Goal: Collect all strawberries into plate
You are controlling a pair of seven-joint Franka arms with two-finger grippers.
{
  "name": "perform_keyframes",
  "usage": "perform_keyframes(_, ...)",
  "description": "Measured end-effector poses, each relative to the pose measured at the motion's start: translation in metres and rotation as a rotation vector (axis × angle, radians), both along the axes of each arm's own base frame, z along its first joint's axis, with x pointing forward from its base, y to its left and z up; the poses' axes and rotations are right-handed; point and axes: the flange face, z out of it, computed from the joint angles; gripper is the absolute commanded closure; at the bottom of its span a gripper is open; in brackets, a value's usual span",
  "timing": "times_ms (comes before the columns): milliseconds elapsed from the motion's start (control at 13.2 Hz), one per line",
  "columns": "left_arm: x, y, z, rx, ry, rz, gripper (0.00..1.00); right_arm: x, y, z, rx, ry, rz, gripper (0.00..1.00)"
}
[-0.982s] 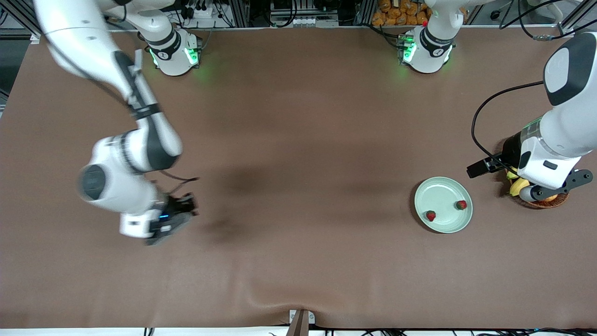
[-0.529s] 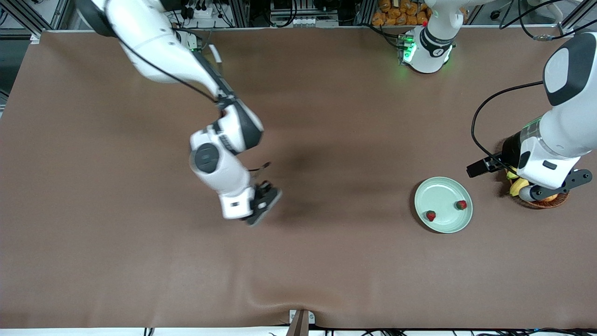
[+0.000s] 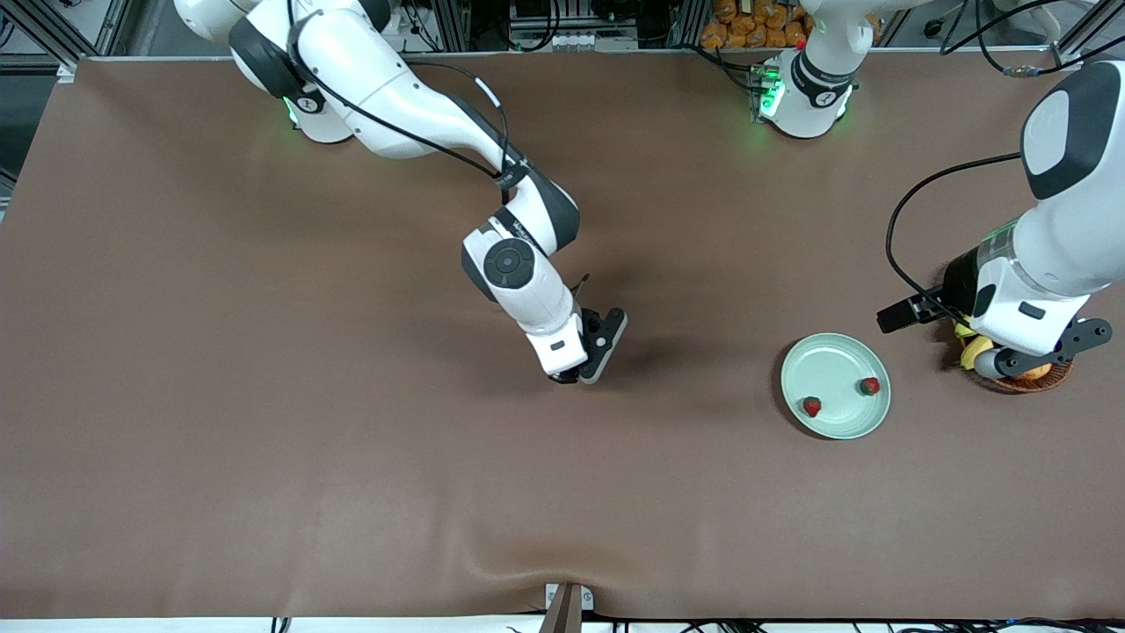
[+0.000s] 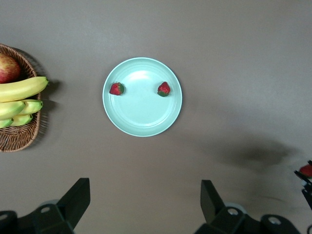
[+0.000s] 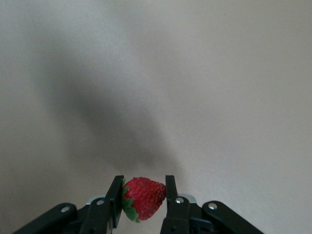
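The right gripper is up over the bare middle of the table, squeezing 1 strawberry. 2 strawberries lie apart on the plate. The left gripper waits over the basket beside the plate, its jaws wide apart.

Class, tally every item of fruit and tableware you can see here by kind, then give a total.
Small red strawberries: 3, two on the plate, one in the right end effector
Round mint-green plate: 1
Brown wicker basket: 1
Yellow bananas: 5
Red-yellow apple: 1
Total: 11
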Motion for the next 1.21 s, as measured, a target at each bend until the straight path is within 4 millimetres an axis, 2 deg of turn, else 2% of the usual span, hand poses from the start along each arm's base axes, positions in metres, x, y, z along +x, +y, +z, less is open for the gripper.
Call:
perform_keyframes(76, -0.001, -0.001, -0.001, 0.001, 0.005, -0.002, 0.0, -0.003, 0.003, -0.012, 0.003, -0.005, 0.002, 0.91)
perform_keyframes(151, -0.001, -0.002, -0.001, 0.001, 0.007, -0.004, 0.0, -0.005, 0.005, -0.022, 0.006, -0.011, 0.003, 0.73)
perform_keyframes(227, -0.002, -0.003, -0.001, 0.002, 0.011, -0.006, 0.0, -0.008, 0.007, -0.031, 0.007, -0.013, 0.005, 0.01)
perform_keyframes(378, -0.004, -0.005, -0.003, 0.005, 0.026, -0.01, 0.0, -0.01, 0.009, -0.036, 0.007, -0.013, 0.009, 0.0)
perform_keyframes(604, -0.008, -0.023, -0.008, 0.01, 0.046, -0.001, 0.0, -0.007, 0.012, -0.027, 0.018, -0.028, 0.008, 0.0)
perform_keyframes(755, -0.013, -0.06, -0.019, 0.015, 0.06, 0.004, 0.0, 0.008, 0.004, -0.009, 0.025, -0.056, -0.01, 0.0)
perform_keyframes(831, -0.012, -0.08, -0.031, 0.012, 0.06, -0.008, 0.0, 0.02, -0.009, 0.002, 0.023, -0.067, -0.03, 0.0)
perform_keyframes(982, -0.003, -0.112, -0.061, -0.012, 0.035, -0.036, 0.01, 0.054, -0.053, 0.028, -0.003, -0.056, -0.091, 0.0)
perform_keyframes(1208, 0.005, -0.153, -0.105, -0.041, 0.025, -0.081, 0.1, 0.111, -0.161, 0.068, -0.026, -0.04, -0.237, 0.0)
